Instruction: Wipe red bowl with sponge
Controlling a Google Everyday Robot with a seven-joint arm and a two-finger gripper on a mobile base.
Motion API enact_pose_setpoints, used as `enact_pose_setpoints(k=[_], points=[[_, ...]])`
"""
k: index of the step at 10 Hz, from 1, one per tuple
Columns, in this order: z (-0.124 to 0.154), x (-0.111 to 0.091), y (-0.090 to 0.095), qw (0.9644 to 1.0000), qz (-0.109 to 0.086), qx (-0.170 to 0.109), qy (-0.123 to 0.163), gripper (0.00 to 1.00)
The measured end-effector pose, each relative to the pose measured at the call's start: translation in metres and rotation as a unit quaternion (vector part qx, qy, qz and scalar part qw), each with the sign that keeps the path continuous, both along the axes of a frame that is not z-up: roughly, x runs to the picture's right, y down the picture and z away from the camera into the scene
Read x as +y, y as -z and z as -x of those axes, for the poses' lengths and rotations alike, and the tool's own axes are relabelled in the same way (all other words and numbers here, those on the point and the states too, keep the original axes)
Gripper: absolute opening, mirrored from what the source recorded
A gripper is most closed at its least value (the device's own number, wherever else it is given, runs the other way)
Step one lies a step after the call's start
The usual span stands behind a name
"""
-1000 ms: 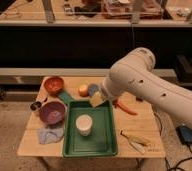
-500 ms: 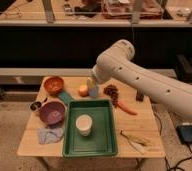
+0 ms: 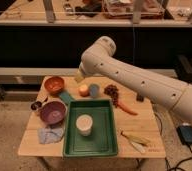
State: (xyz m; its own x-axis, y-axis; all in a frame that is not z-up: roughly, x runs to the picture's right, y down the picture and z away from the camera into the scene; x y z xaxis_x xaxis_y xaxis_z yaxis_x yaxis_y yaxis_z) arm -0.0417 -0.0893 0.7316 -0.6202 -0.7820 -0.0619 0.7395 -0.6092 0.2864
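One small round orange-red bowl (image 3: 54,85), one larger purple bowl (image 3: 52,112), one flat teal-green sponge (image 3: 66,96) lying diagonally, back-left to front-right; the gripper (image 3: 79,76) hangs behind it, whether clenched I cannot tell.

Views: one camera only, so no second view shares any part of the scene.
Height: raised, looking down at a slant on the worktop (image 3: 149,125).
Facing: square on to the worktop's long front edge, with a dark wall and railed shelves behind it.
Nearness: middling; the whole worktop fits in, with floor (image 3: 9,125) showing to the left and below.
Centre: the green tray (image 3: 101,135) lies just below the picture's middle.
Arm (image 3: 139,80): comes in from the right edge, large and nearer the lens than the worktop.
Pincer (image 3: 79,76): at the arm's far end, above the worktop's back edge, between the red bowl (image 3: 54,85) and an orange fruit (image 3: 83,90); mostly hidden by the arm.
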Motion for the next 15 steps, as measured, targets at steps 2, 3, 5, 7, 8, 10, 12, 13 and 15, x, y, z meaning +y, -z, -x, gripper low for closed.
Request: enact_pose_setpoints(k=[2,3,5,7,8,10,12,13,15], points=[[0.0,0.0,0.0,1.0,0.0,0.0,0.0,0.67],[0.0,0.0,0.0,1.0,0.002,-0.001,-0.001,0.67],[0.004,-0.003,-0.006,0.9999,0.001,-0.015,0.004,0.67],[0.029,-0.008,-0.013,0.9992,0.001,-0.038,0.011,0.67],[0.054,-0.012,-0.019,0.9986,-0.002,-0.05,0.017,0.67],[0.099,-0.012,-0.029,0.9975,-0.001,-0.067,0.021,0.67],[0.154,0.0,-0.053,0.9964,0.012,-0.078,0.032,0.67],[0.166,0.008,-0.064,0.9962,0.02,-0.076,0.036,0.67],[0.181,0.029,-0.09,0.996,0.046,-0.06,0.049,0.67]])
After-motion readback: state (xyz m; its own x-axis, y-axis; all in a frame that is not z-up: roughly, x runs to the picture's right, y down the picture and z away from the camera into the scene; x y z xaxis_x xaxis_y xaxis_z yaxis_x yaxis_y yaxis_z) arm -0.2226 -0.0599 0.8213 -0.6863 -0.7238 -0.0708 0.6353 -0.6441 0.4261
